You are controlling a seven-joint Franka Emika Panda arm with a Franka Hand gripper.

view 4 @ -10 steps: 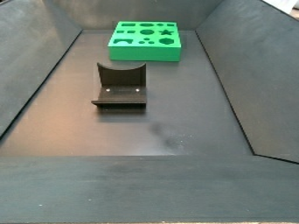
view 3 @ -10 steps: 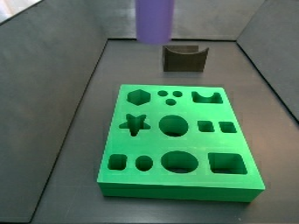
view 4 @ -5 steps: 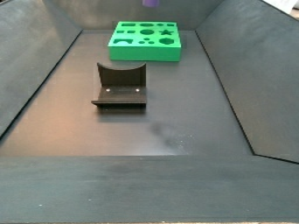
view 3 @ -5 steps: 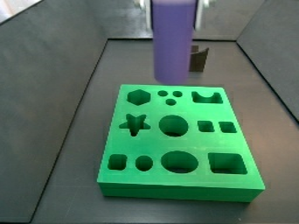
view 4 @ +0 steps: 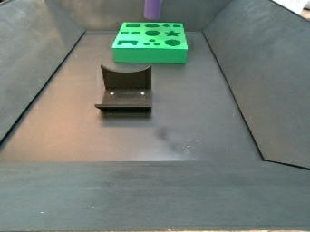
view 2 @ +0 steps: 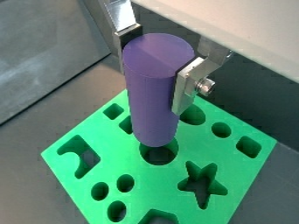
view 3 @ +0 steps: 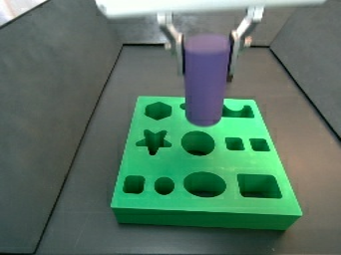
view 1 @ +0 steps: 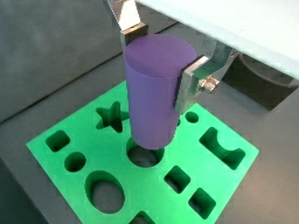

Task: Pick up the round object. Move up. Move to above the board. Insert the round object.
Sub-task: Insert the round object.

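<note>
One round object — in hand

Gripper — body cropped at frame top. Round object mostly cut off in a side view. Its base hides part of the board hole — seating indeterminate.

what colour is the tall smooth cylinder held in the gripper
Purple: the smooth upright cylinder is plain purple all over, clearest in both wrist views, clamped by the gripper above the green board.

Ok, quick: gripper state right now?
Gripper: jaws closed on the smooth purple upright cylinder, held above the bright green board with cut-out holes.
</note>
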